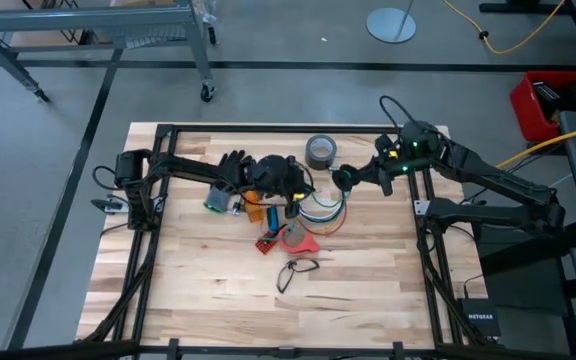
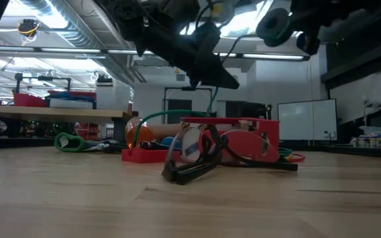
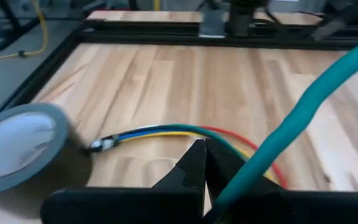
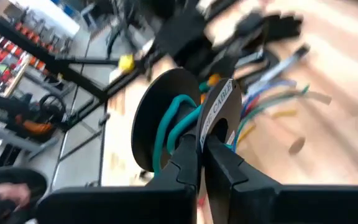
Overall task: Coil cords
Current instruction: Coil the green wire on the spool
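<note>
Pale wooden planks are forming the table point(image 1: 198, 290), framed in black rail, with grey floor around it. Nearest the front edge, a pair of glasses point(image 1: 296, 270) is lying folded, and just behind it a red block point(image 1: 298, 239) is sitting beside a small orange piece point(image 1: 255, 211). Past these, around the table's middle, the cords point(image 1: 324, 212) are resting: thin blue, yellow, green and red strands running side by side in a shallow curve, their long axis lying roughly along the table's width, bare tips toward the grey roll of tape point(image 1: 320, 152) near the back edge. A thicker teal cable point(image 3: 303, 115) is rising slantwise from the left gripper point(image 3: 204, 163), whose fingers are clenched on it above the cords. Farther toward the right edge, the right gripper point(image 4: 201, 146) is hanging above the table, pinched tight on the flange of a black spool point(image 4: 166, 118) wound with the same teal cable.
</note>
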